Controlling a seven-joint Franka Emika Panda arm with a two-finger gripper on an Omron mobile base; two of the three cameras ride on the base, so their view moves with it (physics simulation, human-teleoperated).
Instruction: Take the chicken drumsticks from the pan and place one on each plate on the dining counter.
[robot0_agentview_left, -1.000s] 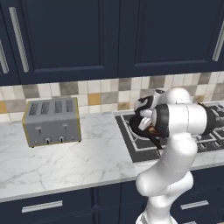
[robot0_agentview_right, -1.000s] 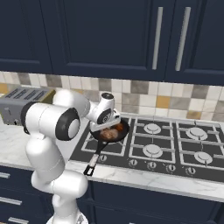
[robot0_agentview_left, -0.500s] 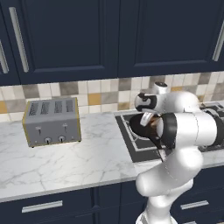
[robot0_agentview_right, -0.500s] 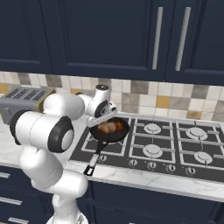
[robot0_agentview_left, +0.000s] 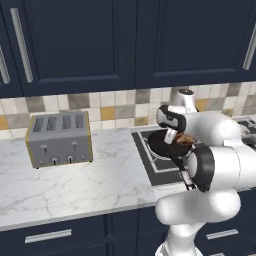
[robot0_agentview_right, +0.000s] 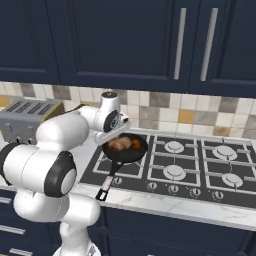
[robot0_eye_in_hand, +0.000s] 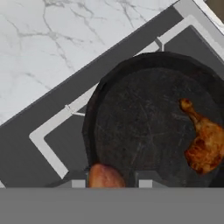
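The black pan (robot0_eye_in_hand: 148, 118) sits on the back left of the hob, its handle (robot0_agentview_right: 107, 181) pointing toward the counter edge. One chicken drumstick (robot0_eye_in_hand: 203, 142) lies on the pan's floor. A second drumstick (robot0_eye_in_hand: 104, 176) sits between my fingertips, just inside the pan's near rim. My gripper (robot0_eye_in_hand: 111, 183) is open over that piece. From the base views the gripper (robot0_agentview_right: 118, 137) (robot0_agentview_left: 174, 136) hangs over the pan (robot0_agentview_right: 125, 149) (robot0_agentview_left: 167, 145), reaching down from the bent white arm. The plates and the dining counter are out of view.
A silver toaster (robot0_agentview_left: 59, 139) stands on the marble worktop (robot0_agentview_left: 80, 185) left of the hob (robot0_agentview_right: 200, 162). Coloured wall tiles and dark navy upper cabinets rise behind. Several more burners lie to the right of the pan.
The arm has swung and straightened, and the hand has risen a little from the pan floor. The jaws are open.
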